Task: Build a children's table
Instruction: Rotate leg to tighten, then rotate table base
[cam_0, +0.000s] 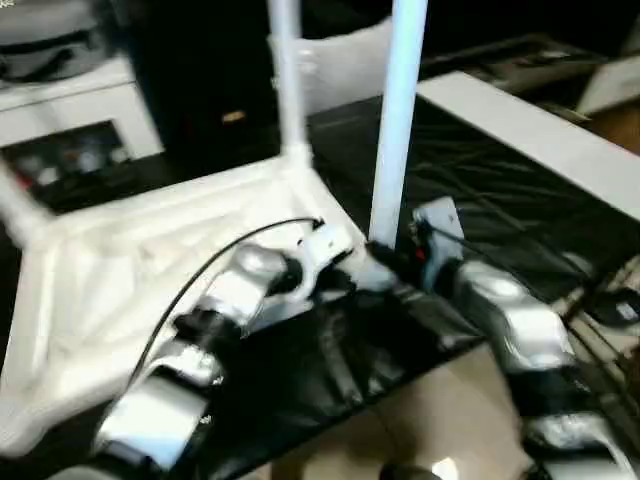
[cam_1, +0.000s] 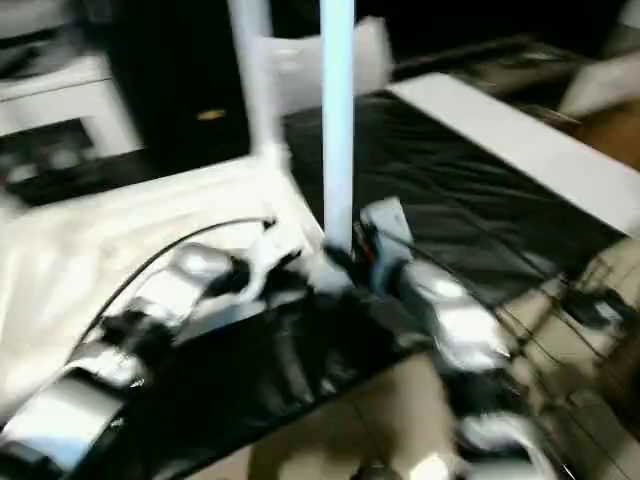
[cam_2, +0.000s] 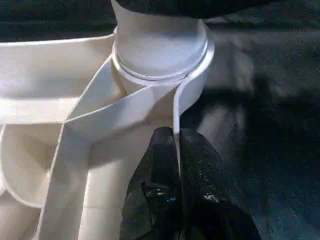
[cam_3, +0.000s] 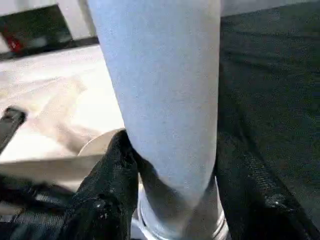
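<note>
The right gripper (cam_3: 172, 200) had its jaws closed around the base of an upright white leg (cam_3: 160, 95), above the black-covered counter (cam_3: 270, 85).

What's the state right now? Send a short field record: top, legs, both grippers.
top: white tabletop lies underside up on black-covered surface
legs: near-corner leg upright in its socket; another leg upright at far corner
left gripper: shut, pinching a thin rib by the socket
right gripper: closed around the near-corner leg's base
</note>
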